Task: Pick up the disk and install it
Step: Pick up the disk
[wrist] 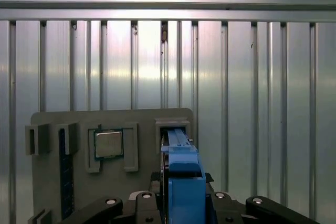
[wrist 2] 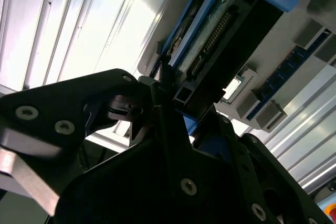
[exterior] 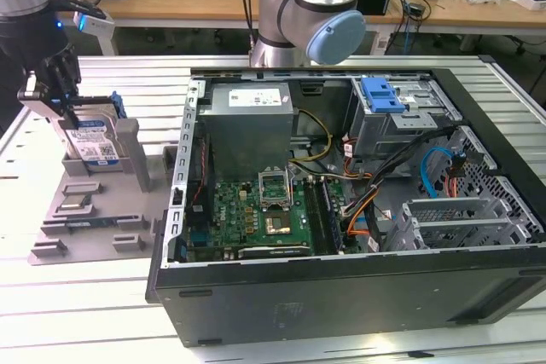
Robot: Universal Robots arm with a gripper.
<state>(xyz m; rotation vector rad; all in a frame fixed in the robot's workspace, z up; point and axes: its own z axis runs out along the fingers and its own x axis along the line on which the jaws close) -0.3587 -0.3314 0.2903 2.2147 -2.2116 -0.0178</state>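
The disk (exterior: 92, 141), a silver drive with a white-and-blue label in a blue bracket, stands on edge in a slot of the grey parts holder (exterior: 128, 219) at the exterior view's left. My gripper (exterior: 68, 112) comes down from above and is shut on the disk's upper edge. The first wrist view looks down the blue bracket (wrist: 184, 179), which runs from between the black gripper bodies to the holder's slot (wrist: 173, 125). In the second wrist view a black finger (wrist 2: 164, 98) presses against the disk's connector end (wrist 2: 223, 32).
The open computer case (exterior: 503, 270) takes up the middle and the exterior view's right, with a grey power supply (exterior: 247, 112), motherboard (exterior: 256, 215) and a blue caddy (exterior: 381, 95) in its drive bay. The holder also carries a processor chip (wrist: 108, 144). The arm's base (exterior: 311, 6) stands behind the case.
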